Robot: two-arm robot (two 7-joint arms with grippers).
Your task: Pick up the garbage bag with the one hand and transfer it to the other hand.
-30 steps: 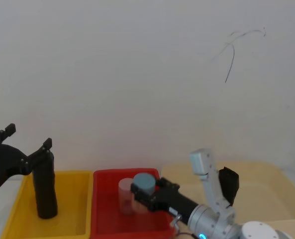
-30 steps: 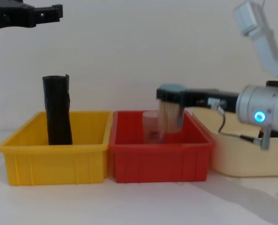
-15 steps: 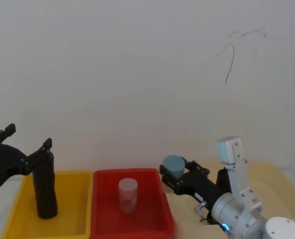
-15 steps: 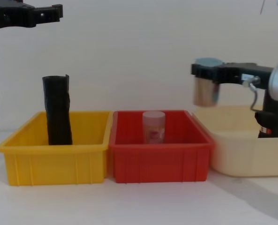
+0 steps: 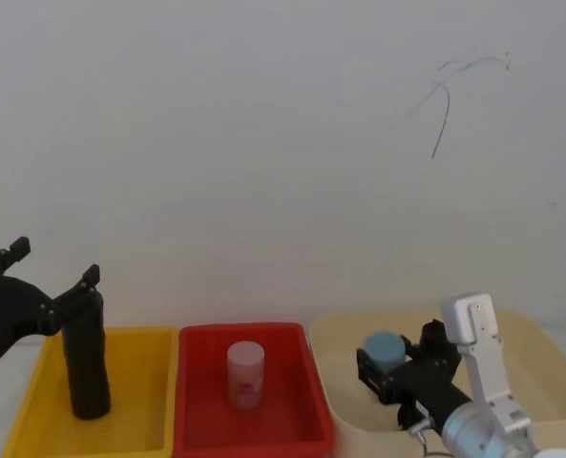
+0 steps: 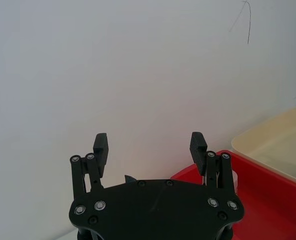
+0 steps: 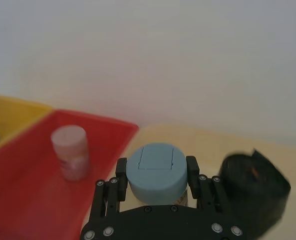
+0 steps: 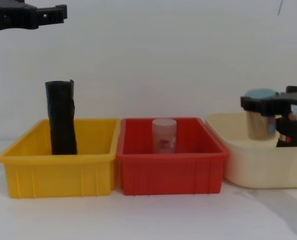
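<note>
One right hand (image 7: 156, 192) clamped on a blue-capped jar (image 7: 156, 173) beside the garbage bag (image 7: 254, 187); left hand (image 6: 150, 142) spread, empty.

Plain white wall (image 5: 263, 143) behind; thin dark crack (image 5: 442, 119) upper right.

White table (image 8: 138, 220), yellow bin (image 8: 58, 165), red bin (image 8: 171, 167) touching it, cream tub (image 8: 253, 167) apparently just beside.
</note>
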